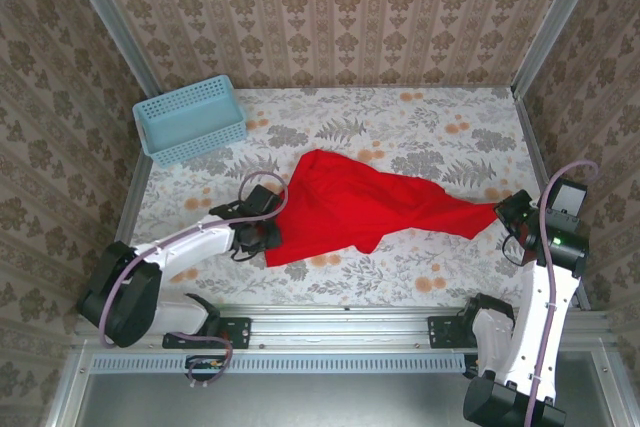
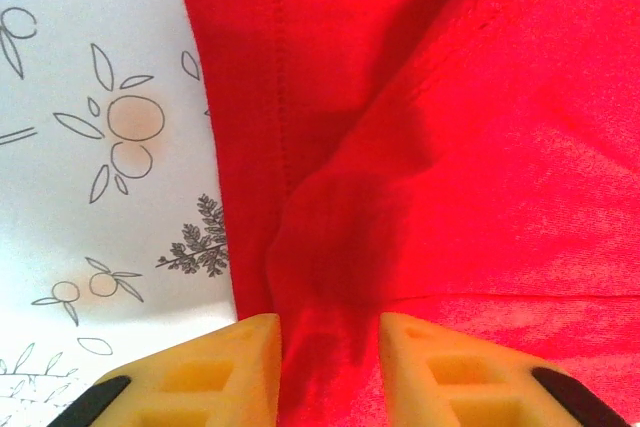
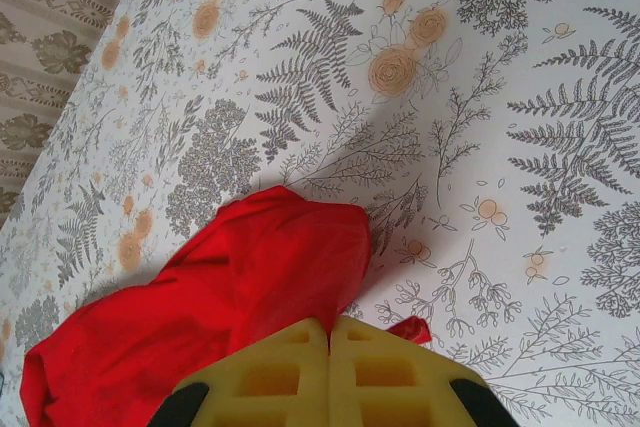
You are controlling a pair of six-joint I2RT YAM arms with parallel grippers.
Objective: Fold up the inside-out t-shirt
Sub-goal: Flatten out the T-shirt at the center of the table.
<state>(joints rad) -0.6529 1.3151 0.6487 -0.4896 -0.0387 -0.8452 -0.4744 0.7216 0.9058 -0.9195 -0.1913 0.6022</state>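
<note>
The inside-out t-shirt (image 1: 365,202) is a bright red cloth lying rumpled across the middle of the flowered table, stretched out to a point on the right. My left gripper (image 1: 266,237) sits at the shirt's lower left edge. In the left wrist view a bunched ridge of the shirt (image 2: 420,147) with a stitched seam runs down between the yellow fingers (image 2: 240,367), and my left gripper (image 2: 330,347) is part open over it. My right gripper (image 3: 330,332) is shut on the shirt's (image 3: 250,267) right tip, and a small red scrap pokes out beside it. From above, my right gripper (image 1: 506,217) is at that stretched tip.
A light blue plastic basket (image 1: 190,119) stands at the back left corner. Patterned walls close in the table (image 1: 430,117) on three sides. A metal rail (image 1: 340,319) with the arm bases runs along the near edge.
</note>
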